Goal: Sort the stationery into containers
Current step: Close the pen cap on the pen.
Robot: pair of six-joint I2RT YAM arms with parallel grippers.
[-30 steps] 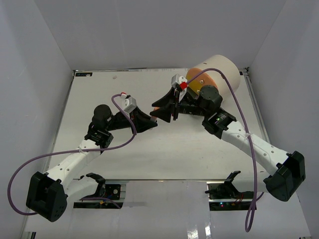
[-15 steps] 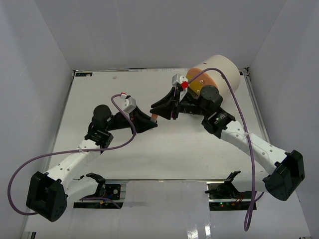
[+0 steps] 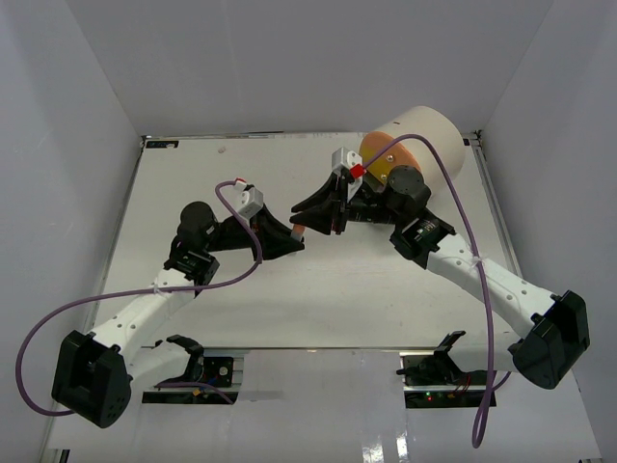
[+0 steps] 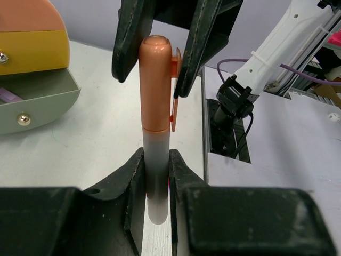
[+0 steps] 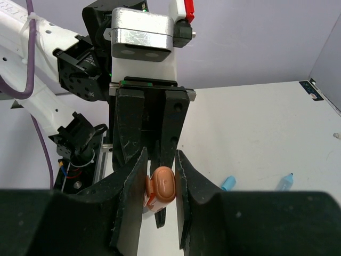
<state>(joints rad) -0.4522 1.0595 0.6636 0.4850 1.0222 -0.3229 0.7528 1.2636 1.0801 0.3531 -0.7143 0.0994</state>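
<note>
Table [image 4: 96, 138], grey drawer [image 4: 37, 101] open, purple pen [image 4: 9, 96] inside, L claw [image 4: 156, 160], R claw [image 5: 160, 159] gripping marker [image 4: 155, 80]

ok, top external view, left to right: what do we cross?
left arm's base → orange-capped marker → cream cylinder of drawers → right arm's base

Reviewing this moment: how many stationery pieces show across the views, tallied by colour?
Orange: 1, the orange marker gripped by the left hand
Blue: 2, small blue pieces lying on the table
Purple: 1, a purple piece partly seen in the open grey drawer
Total: 4
</note>
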